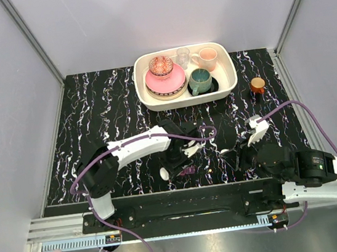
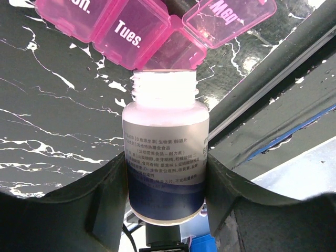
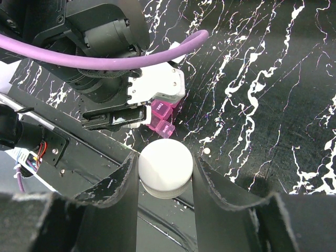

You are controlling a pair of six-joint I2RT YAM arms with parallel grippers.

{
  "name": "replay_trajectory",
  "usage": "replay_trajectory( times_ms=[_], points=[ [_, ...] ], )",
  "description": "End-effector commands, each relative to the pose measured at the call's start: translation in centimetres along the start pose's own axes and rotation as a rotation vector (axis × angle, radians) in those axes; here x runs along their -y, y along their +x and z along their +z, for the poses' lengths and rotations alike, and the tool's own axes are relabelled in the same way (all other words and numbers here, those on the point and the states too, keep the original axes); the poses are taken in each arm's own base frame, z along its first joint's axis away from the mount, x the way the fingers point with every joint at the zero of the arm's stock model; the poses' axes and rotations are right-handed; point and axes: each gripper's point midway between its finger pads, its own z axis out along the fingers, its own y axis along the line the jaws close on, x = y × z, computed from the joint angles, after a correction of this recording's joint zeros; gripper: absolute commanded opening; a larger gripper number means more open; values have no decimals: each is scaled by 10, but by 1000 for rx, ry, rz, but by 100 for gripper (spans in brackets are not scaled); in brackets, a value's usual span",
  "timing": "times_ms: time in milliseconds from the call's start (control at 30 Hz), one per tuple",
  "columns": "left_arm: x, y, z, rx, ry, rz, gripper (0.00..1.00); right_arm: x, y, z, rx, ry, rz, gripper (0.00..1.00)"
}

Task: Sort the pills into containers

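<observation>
the pill box (image 2: 137, 32) is a small see-through magenta thing with a row of lidded compartments. in my left wrist view the one marked "tues." is closed, and the next one along has its lid flipped up with the lettering showing backwards. it lies on the bench (image 1: 104, 109) near the front edge, between the two arms and just ahead of the left tool (image 2: 165, 176). that tool is part-way closed, its two fingers clamped on the sides of a white bottle (image 2: 165, 157) with a blue band on its label. the bottle has no top on, and its threaded neck points at the open compartment, right up against its edge; i cannot tell whether they touch. the right tool (image 3: 165, 176) is also part-way closed, holding the round white cap (image 3: 165, 167) well above the bench, off to the right of the pill box. one tiny pale speck, possibly a pill (image 3: 208, 150), lies loose on the bench near the pill box; i can't see any pills inside the box or bottle. the bench is black with white marbled veins, and pale grey walls close it in. at the back sits a cream tray (image 1: 232, 83) of crockery, with a small brown orange-lidded jar (image 1: 257, 84) to its right.
</observation>
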Motion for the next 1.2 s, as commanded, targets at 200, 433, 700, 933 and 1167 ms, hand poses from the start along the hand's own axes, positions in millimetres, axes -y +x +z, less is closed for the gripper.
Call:
replay_trajectory(
  times_ms=[200, 433, 700, 933, 1167],
  points=[
    [-6, -3, -7, -17, -24, 14, 0, 2, -6, -3, 30, 0, 27, 0],
    [-7, -4, -9, -17, -31, 16, 0, 3, -4, -3, 30, -2, 30, 0],
    [-7, -3, -11, -28, -33, 18, 0, 3, -4, -4, 30, -3, 32, 0],
    [-9, -1, -12, -40, -43, 22, 0, 5, -3, -4, 29, -1, 35, 0],
    [-12, -1, -11, -61, -55, 23, 0, 6, -4, -5, 34, -5, 39, 0]
  ],
)
